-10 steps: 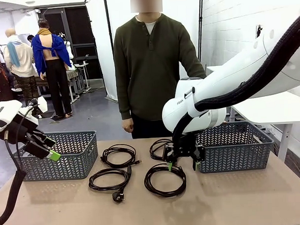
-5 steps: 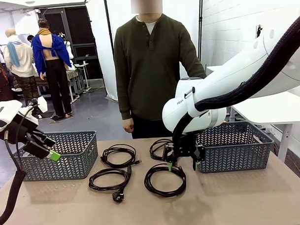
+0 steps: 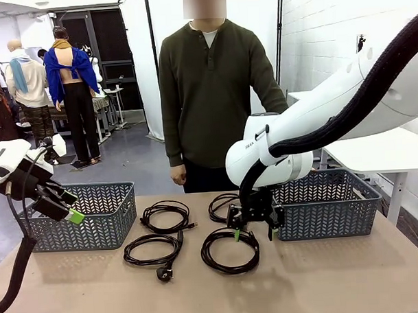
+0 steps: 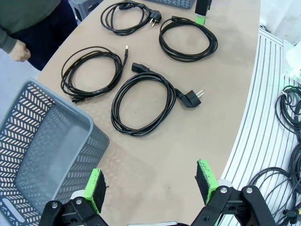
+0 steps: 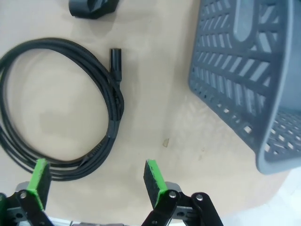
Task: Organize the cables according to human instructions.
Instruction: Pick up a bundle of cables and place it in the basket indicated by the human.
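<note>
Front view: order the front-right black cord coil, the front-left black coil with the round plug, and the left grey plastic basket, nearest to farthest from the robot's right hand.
1. Front-right black cord coil, just under the right hand.
2. Front-left black coil with the round plug, left of centre.
3. Left grey plastic basket, far left.
</note>
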Robot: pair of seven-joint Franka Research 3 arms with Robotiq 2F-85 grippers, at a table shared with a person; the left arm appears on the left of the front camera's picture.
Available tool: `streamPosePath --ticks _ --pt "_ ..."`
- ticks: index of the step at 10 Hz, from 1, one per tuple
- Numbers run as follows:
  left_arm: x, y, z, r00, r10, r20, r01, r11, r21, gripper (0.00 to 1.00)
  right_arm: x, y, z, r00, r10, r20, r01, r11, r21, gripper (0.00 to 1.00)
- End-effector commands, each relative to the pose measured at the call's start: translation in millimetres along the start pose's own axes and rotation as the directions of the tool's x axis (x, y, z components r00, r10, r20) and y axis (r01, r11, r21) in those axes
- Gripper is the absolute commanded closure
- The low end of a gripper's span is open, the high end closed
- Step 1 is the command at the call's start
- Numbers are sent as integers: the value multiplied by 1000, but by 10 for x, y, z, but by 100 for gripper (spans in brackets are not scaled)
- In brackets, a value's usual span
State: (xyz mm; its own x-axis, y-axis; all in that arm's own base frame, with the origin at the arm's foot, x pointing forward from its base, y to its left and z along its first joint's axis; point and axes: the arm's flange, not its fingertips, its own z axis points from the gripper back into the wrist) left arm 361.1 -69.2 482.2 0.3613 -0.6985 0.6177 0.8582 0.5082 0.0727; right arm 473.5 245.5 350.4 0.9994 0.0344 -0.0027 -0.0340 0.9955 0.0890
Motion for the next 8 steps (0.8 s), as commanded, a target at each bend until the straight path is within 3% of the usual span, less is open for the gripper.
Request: streamPosePath --ticks 1,8 --pt "-19 32 -8 1000 -11 15 11 1000 -16 0 119 84 -74 1000 -3 -6 3 999 -43 0" --pt "-19 32 -8 1000 -11 15 11 1000 -16 0 261 78 -272 998 -65 8 65 996 -62 0"
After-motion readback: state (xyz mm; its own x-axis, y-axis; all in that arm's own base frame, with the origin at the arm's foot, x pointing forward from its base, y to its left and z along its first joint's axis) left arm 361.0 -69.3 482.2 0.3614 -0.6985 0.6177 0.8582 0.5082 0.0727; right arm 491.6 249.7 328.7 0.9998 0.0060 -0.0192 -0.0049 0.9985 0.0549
